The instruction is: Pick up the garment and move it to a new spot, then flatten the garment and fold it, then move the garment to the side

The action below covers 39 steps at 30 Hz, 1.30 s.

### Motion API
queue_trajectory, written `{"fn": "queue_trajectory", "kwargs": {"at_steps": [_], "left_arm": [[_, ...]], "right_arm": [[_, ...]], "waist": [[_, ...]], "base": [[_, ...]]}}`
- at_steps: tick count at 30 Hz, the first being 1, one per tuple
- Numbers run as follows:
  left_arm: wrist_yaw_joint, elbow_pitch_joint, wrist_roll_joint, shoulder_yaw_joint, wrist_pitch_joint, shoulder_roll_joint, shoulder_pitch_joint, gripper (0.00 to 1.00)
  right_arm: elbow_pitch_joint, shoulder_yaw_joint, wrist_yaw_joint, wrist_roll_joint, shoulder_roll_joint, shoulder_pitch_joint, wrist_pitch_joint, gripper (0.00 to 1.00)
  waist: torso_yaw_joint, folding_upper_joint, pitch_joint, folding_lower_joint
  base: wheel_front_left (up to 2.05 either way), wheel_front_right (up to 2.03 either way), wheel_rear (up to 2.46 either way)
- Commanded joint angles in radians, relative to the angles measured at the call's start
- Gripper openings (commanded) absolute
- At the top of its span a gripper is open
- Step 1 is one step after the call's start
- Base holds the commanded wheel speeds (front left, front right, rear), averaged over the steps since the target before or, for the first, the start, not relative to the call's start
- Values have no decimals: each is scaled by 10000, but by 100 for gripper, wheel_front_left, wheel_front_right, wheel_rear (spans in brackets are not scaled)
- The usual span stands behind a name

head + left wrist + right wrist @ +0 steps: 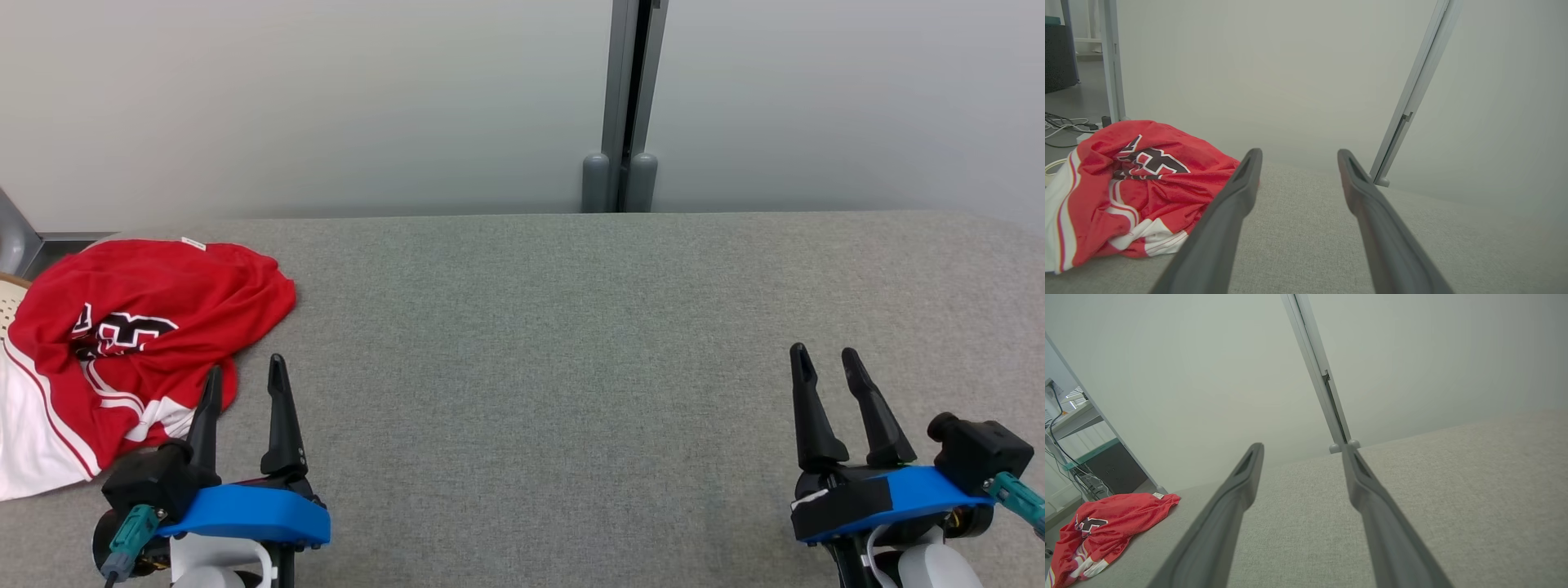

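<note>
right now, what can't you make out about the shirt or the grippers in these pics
- Head view: the garment has its left side cut off by the picture's edge.
- Its dark print is crumpled into folds and unreadable.
- The white tag at its far edge is too small to read.
- Left wrist view: a finger of the open left gripper covers part of the garment's right edge, so contact cannot be told.
</note>
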<state>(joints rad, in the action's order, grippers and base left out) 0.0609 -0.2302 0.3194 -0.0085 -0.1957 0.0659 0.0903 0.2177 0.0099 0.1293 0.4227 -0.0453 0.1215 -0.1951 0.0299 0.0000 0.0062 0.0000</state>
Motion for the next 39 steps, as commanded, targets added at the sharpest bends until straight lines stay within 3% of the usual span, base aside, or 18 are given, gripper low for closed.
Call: {"fn": "queue_trajectory", "kwargs": {"at_steps": [1, 33, 39], "left_arm": [[-59, -28, -299, -14, -99, 81, 226, 100], [-192, -599, -2360, -341, -692, 224, 290, 100], [-195, -709, -2244, -342, -710, 224, 294, 100]], "right_arm": [[-7, -5, 20, -304, -68, 207, -105, 100], [565, -82, 16, -2973, -78, 329, -696, 100], [708, -183, 16, -3070, -77, 308, -719, 100]], "waist": [[14, 0, -1, 0], [163, 0, -103, 0], [136, 0, -105, 0]], "base": [[0, 0, 0], [0, 0, 0], [0, 0, 0]]}}
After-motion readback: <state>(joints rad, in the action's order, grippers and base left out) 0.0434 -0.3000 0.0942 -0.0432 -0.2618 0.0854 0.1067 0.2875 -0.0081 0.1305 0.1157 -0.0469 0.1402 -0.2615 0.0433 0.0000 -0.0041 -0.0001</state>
